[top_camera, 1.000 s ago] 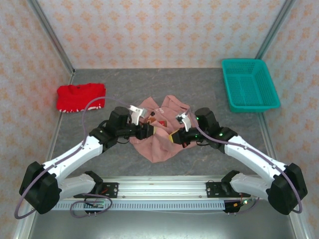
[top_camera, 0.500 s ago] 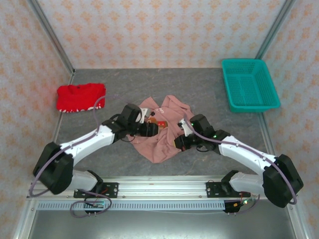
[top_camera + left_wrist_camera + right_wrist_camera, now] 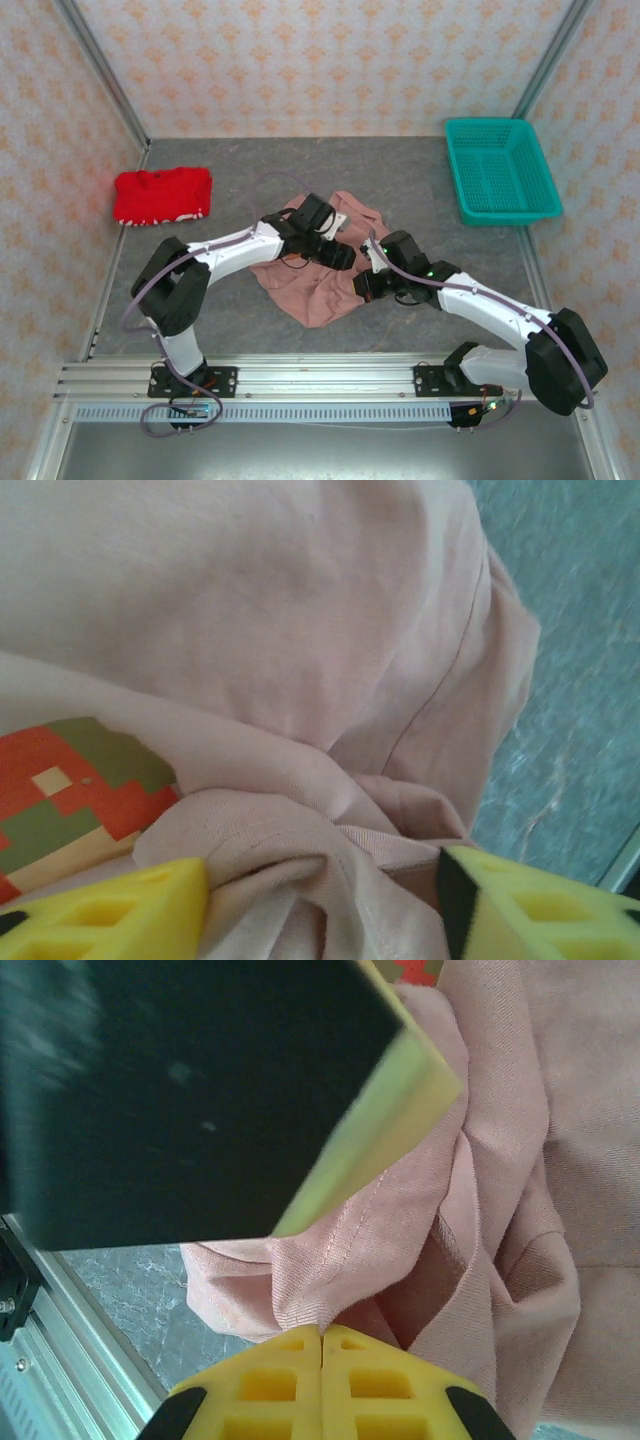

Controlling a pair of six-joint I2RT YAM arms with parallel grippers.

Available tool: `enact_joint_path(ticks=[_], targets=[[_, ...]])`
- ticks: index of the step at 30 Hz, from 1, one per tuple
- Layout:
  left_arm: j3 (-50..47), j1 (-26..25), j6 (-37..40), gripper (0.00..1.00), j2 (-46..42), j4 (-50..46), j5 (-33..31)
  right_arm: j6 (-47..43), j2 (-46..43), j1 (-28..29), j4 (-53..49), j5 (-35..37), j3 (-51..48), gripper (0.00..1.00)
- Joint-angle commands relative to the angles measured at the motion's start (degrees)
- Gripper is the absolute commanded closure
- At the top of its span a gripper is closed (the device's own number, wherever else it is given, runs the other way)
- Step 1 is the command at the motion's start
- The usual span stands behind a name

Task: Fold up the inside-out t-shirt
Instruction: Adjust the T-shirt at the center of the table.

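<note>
The inside-out t-shirt (image 3: 305, 290), dusty pink, lies crumpled at the table's middle. My left gripper (image 3: 345, 258) reaches over it from the left. In the left wrist view the left gripper (image 3: 320, 915) is open, its yellow fingers (image 3: 110, 920) standing either side of a bunched fold of pink cloth (image 3: 250, 610), next to a red and green print (image 3: 70, 790). My right gripper (image 3: 363, 285) sits at the shirt's right edge. In the right wrist view the right gripper (image 3: 320, 1335) is shut on a hemmed fold of the shirt (image 3: 400, 1230), with the left gripper's finger (image 3: 180, 1090) looming close above.
A bright red garment (image 3: 160, 195) lies at the far left by the wall. A teal basket (image 3: 500, 170) stands at the back right. The metal rail (image 3: 320, 375) runs along the near edge. The two grippers are very close together over the shirt.
My left arm has swung right across the shirt toward the right gripper, and its jaws have widened. The right gripper shifted slightly toward the near edge, still pinching cloth.
</note>
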Motion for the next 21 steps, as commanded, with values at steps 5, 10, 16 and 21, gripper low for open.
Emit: enact_joint_path(ticks=[5, 10, 16, 21], targets=[[5.38, -0.66, 6.21, 0.67, 3.92, -8.46, -4.37, -0.39, -1.16, 0.05, -2.14, 1.88, 1.29, 1.00], [7.14, -0.51, 5.74, 0.90, 4.39, -7.29, -4.24, -0.75, -1.19, -0.04, -2.78, 2.64, 1.93, 1.00], [-3.76, 4.58, 0.13, 1.00, -10.90, 3.06, -0.25, 2.73, -3.22, -2.38, -2.62, 6.87, 4.95, 1.00], [-16.10, 9.96, -5.80, 1.00, -22.13, 13.93, 4.58, 7.02, -2.71, -4.78, 3.66, 4.94, 8.29, 0.90]])
